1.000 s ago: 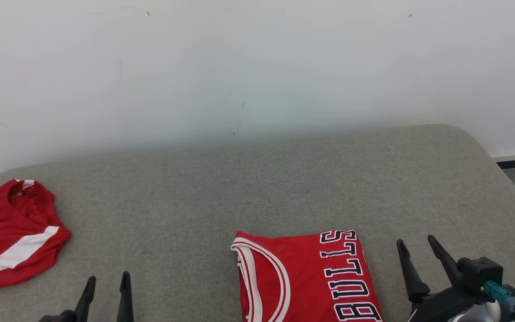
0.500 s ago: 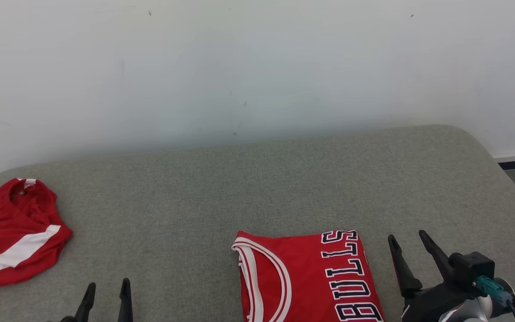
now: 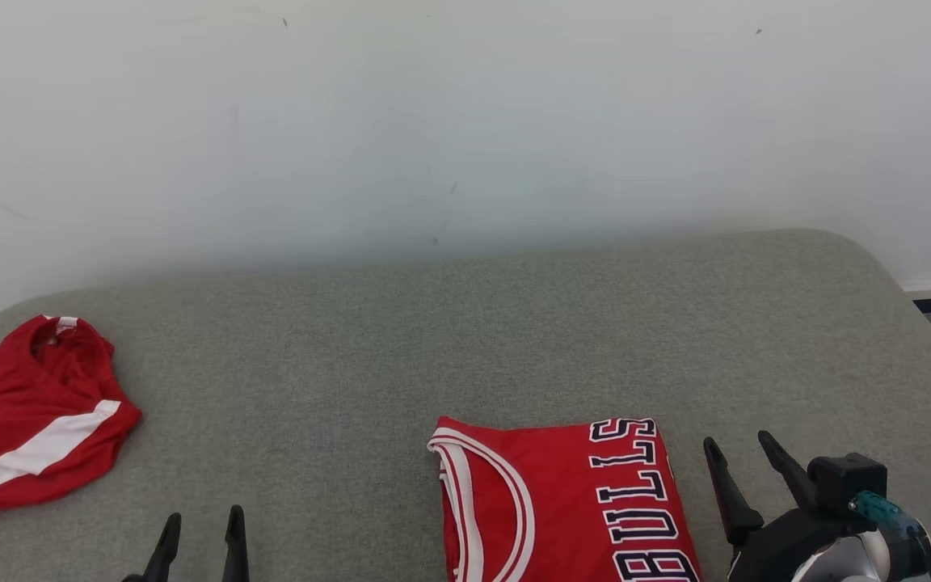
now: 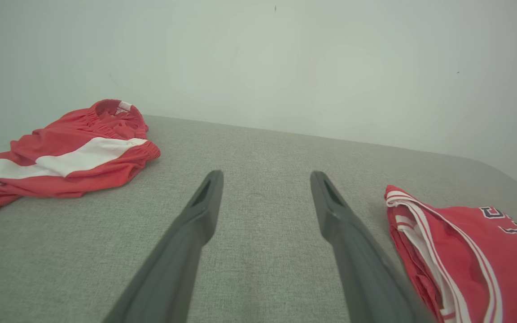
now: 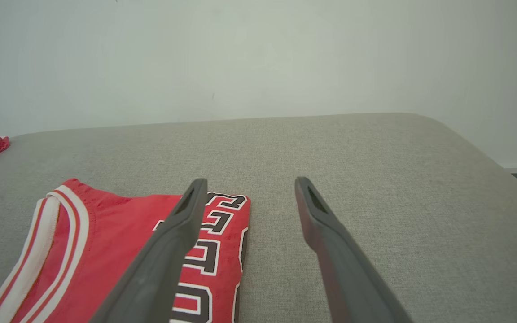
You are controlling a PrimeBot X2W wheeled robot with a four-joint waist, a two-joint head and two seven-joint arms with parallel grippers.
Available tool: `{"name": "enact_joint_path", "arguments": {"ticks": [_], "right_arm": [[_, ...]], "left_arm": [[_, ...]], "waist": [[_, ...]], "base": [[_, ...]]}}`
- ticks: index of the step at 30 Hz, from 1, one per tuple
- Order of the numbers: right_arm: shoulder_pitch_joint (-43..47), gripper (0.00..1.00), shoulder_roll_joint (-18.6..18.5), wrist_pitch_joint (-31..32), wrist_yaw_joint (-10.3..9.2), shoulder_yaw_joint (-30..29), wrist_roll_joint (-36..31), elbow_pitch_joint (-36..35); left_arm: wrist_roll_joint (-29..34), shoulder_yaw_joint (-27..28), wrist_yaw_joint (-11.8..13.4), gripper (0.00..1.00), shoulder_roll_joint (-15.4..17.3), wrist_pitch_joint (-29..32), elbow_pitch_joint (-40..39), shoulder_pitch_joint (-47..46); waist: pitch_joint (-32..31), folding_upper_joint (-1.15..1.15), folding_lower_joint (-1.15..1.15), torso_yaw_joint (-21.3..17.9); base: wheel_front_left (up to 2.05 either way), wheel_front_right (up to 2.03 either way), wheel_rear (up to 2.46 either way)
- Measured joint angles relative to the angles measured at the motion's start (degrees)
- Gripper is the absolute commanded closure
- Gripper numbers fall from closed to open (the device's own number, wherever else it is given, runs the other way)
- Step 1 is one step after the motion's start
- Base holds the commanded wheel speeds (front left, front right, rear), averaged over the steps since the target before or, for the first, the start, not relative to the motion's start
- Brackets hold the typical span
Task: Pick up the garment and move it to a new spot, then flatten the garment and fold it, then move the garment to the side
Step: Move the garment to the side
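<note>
Folded red sleeveless jersey (image 3: pixel 562 501), white-trimmed neckline, dark "BULLS" lettering: lies flat on grey-green fabric surface (image 3: pixel 352 364), lower centre-right of head view. 
Tools: right gripper (image 3: pixel 736 440) just beside its right edge, not touching, fingers spread, empty; left gripper (image 3: pixel 204 515) lower left, spread, empty. 
Crumpled red-and-white garment (image 3: pixel 29 428) at far left.

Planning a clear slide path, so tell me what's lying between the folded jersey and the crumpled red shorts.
Only bare grey cushion lies between the folded jersey and shorts; the open left gripper pokes into that gap in the head view.
</note>
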Motion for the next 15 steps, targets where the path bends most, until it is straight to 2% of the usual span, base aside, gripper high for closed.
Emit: {"name": "enact_joint_path", "arguments": {"ticks": [8, 15], "right_arm": [[-2.42, 0.0, -0.43, 13.89, 0.0, -0.31, 2.32, 4.57], [-2.7, 0.0, -0.1, 18.76, 0.0, -1.75, 3.26, 7.54]], "left_arm": [[-0.99, -2.01, 0.74, 0.0, -0.04, 0.0, -1.16, -0.04], [-0.98, -3.2, 0.97, 0.0, -0.04, 0.0, -1.14, -0.14]], "waist": [[0.78, 0.0, 0.0, 2.37], [2.38, 0.0, 0.0, 5.51]], "base": [[0.0, 0.0, 0.0], [0.0, 0.0, 0.0]]}}
